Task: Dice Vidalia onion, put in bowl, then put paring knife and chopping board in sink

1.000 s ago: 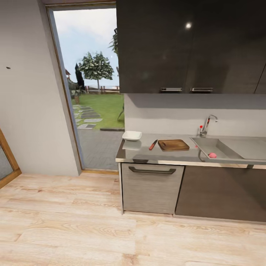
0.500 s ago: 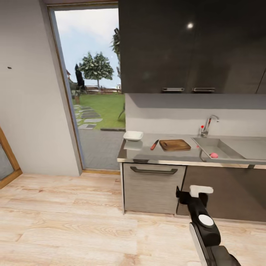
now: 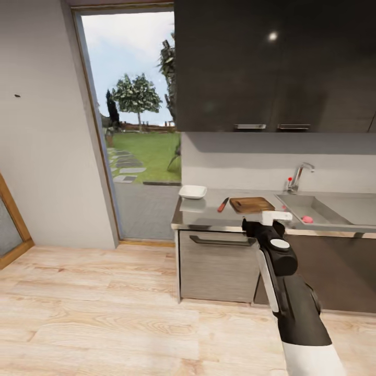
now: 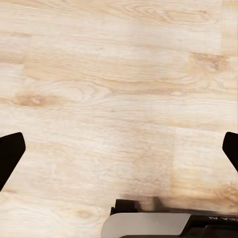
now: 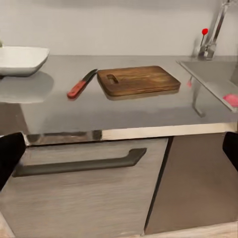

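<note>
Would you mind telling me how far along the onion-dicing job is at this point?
Nothing looks done yet. The pink onion lies in the sink; the chopping board is bare, the paring knife beside it and the bowl empty on the countertop. In hand: the right arm is raised toward the counter, its tool open and holding nothing. Left: fetch, dice, fill the bowl, then sink the knife and board.
</note>
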